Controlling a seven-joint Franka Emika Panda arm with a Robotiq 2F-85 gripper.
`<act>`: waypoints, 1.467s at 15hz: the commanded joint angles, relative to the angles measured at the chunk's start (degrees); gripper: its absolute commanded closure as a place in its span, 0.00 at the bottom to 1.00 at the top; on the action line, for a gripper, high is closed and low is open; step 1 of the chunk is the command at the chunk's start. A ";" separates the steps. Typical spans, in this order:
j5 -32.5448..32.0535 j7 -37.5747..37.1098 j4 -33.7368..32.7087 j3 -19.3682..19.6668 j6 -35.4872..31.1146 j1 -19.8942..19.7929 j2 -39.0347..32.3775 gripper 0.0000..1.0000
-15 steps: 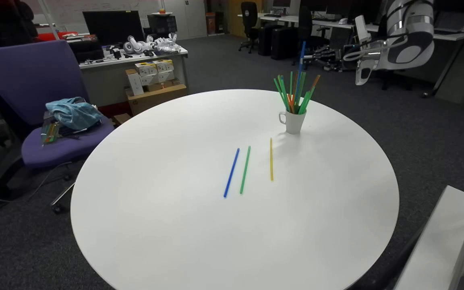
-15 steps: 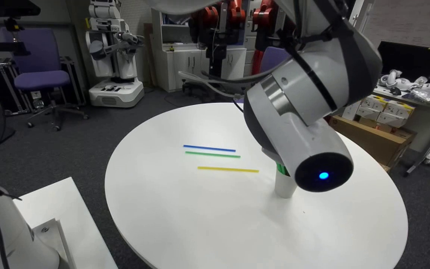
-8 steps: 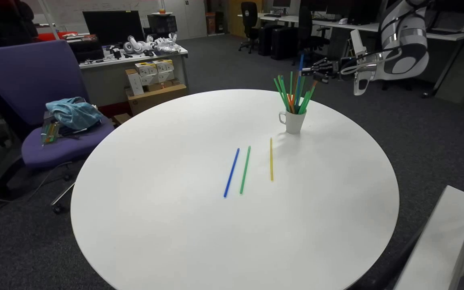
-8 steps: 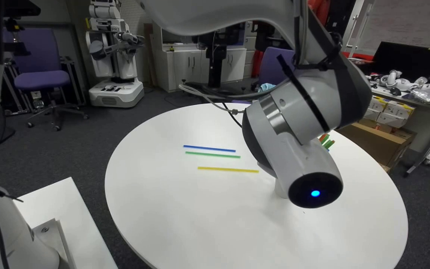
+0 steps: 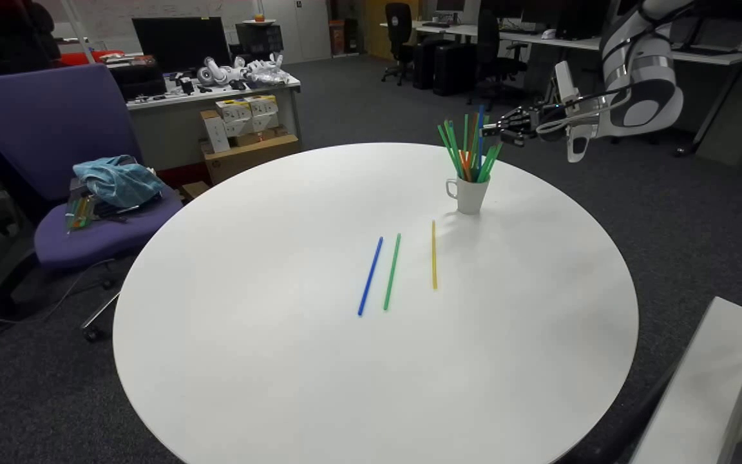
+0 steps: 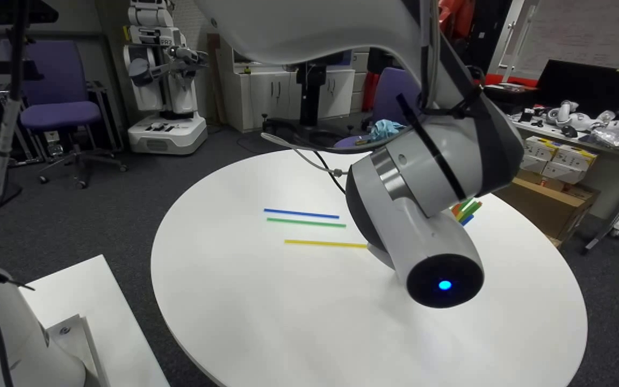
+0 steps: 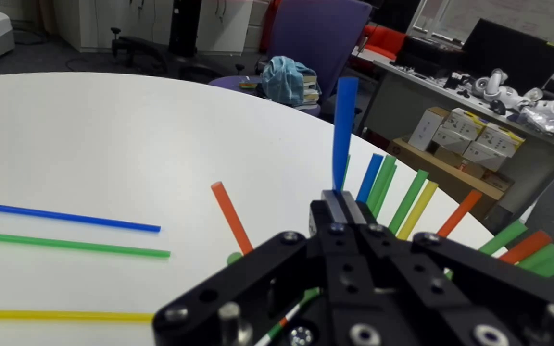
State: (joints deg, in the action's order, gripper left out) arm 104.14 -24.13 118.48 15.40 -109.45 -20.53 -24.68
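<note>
In an exterior view, gripper (image 5: 485, 131) pinching a blue straw (image 5: 480, 117) at the white mug (image 5: 469, 200), near the rim of the round white surface (image 5: 248, 309). Straw is thin, straight, plain blue. Long axis near vertical, one end up, the other down into a bunch of straws (image 5: 488, 162), mostly green, some orange; bottom end lost in there, can't tell how deep. A loose blue straw (image 5: 370, 276), green straw (image 5: 392, 272) and yellow straw (image 5: 434, 255) lie flat nearer the camera. In an exterior view the arm (image 6: 433, 231) blocks gripper, mug and most of the bunch; a blue end (image 6: 467, 220) sticks out past it beside green and orange ends, can't tell if it's the gripped one. In the wrist view the pads (image 7: 352, 207) are squeezed on the blue straw, which rises from between them, top end in full view, leaning slightly right, wide at the top and tapering toward the pads. Below the pads it's hidden by the gripper, mug too. A striped bit (image 7: 284, 320) showing through the gripper is hard to make out. Loose straws run off the left edge
</note>
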 commanded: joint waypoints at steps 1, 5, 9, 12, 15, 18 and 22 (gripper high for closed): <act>-0.54 -0.49 -0.78 0.46 -2.67 0.98 -0.10 1.00; -1.35 0.22 -0.31 0.54 -5.38 1.85 1.36 0.72; -2.18 1.87 0.24 0.67 -9.58 3.21 4.87 0.44; -3.58 2.90 0.42 0.57 -12.76 4.04 8.04 0.23; -5.20 3.25 0.43 0.32 -15.54 4.67 10.67 0.00; -8.46 2.86 0.40 0.03 -20.17 6.03 13.09 0.00; -15.86 2.97 1.36 -1.65 -34.79 10.46 16.57 0.00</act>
State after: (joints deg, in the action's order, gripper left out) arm 91.94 -21.88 117.76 15.05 -134.83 -13.22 -12.48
